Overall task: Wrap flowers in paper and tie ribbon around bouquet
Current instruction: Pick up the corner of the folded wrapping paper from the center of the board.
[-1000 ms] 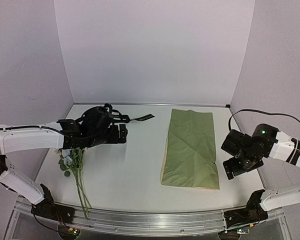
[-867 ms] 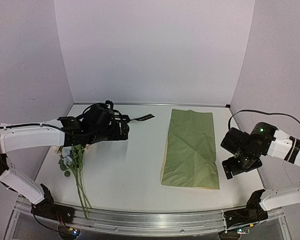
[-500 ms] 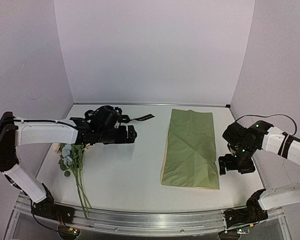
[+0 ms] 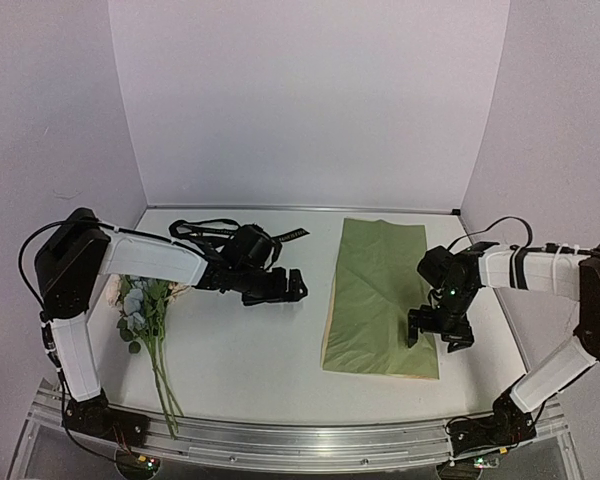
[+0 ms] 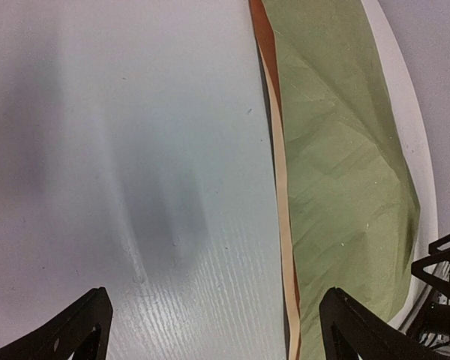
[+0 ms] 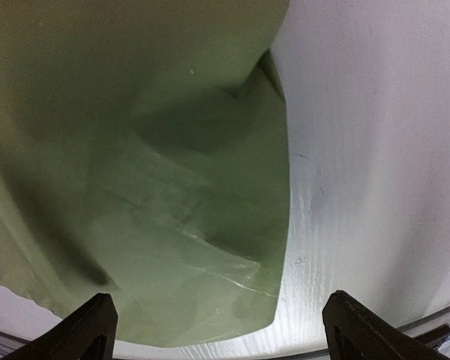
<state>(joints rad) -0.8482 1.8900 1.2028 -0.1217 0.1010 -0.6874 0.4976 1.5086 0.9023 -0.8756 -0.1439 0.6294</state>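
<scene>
On the white counter (image 4: 240,350) the task is judged not yet begun: nothing is wrapped and nothing is tied, so both the wrapping and the tying are left to be done. One large creased rectangular sheet of paper (image 4: 380,285) is laid flat right of centre, olive face up, with a tan-peach strip shown along its left edge. One small bunch of flowers (image 4: 145,315), thin green stems and pale blooms, is laid at the left edge, well apart from the paper. Two claws are counted. The left claw (image 4: 292,287) is held released and empty over bare counter just left of the sheet. The right claw (image 4: 438,338) is held released and empty above the sheet's near right part. One narrow black satin ribbon (image 4: 290,236) is laid at the rear; its lettered end and loops are plainly seen.
</scene>
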